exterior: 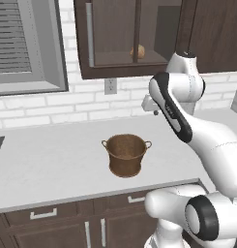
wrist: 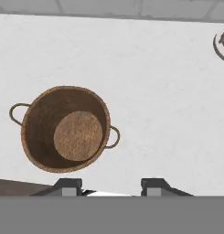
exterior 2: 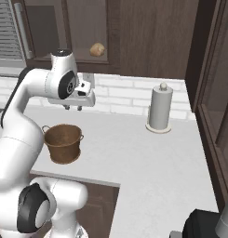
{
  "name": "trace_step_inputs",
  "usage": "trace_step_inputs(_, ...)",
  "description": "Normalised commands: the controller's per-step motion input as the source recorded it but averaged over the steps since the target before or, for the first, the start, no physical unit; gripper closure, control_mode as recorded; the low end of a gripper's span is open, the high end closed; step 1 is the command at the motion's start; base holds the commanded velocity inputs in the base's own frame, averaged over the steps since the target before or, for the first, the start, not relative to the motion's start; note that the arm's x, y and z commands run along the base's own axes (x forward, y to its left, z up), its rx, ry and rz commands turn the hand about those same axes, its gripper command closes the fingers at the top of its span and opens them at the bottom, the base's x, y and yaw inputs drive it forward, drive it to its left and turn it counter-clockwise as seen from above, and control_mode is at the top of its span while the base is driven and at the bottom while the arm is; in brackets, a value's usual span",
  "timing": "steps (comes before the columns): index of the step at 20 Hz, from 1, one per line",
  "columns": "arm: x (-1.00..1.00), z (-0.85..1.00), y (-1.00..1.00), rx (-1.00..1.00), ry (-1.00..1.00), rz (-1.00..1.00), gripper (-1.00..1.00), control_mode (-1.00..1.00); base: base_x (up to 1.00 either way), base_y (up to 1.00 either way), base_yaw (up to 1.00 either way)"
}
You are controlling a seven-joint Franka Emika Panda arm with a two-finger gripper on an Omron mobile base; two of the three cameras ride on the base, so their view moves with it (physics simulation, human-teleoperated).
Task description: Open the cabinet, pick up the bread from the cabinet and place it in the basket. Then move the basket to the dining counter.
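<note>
**Bread behind glass, basket on table**

While the cabinet stays closed with the bread inside, the basket stands upright on the table; above it the hand hangs released, its 2 fingers apart, grasping nothing.

No text, label, brand, number or sign can be read in any of the pictures.
</note>
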Motion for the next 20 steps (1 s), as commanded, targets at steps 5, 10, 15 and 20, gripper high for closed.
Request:
trace_step_inputs(5, -0.47, 0.20, 0.02, 0.00, -0.27, 0.04, -1.00, -1.00, 0.00, 0.00, 0.00)
trace_step_inputs(10, -0.86, 0.43, 0.25, 0.04, -0.72, 0.11, -1.00, -1.00, 0.00, 0.00, 0.00)
trace_step_inputs(15, -0.48, 0.54, 0.52, 0.16, -0.66, 0.01, -1.00, -1.00, 0.00, 0.00, 0.00)
trace_step_inputs(20, -0.12, 0.65, 0.64, 0.15, -0.58, 0.00, -1.00, -1.00, 0.00, 0.00, 0.00)
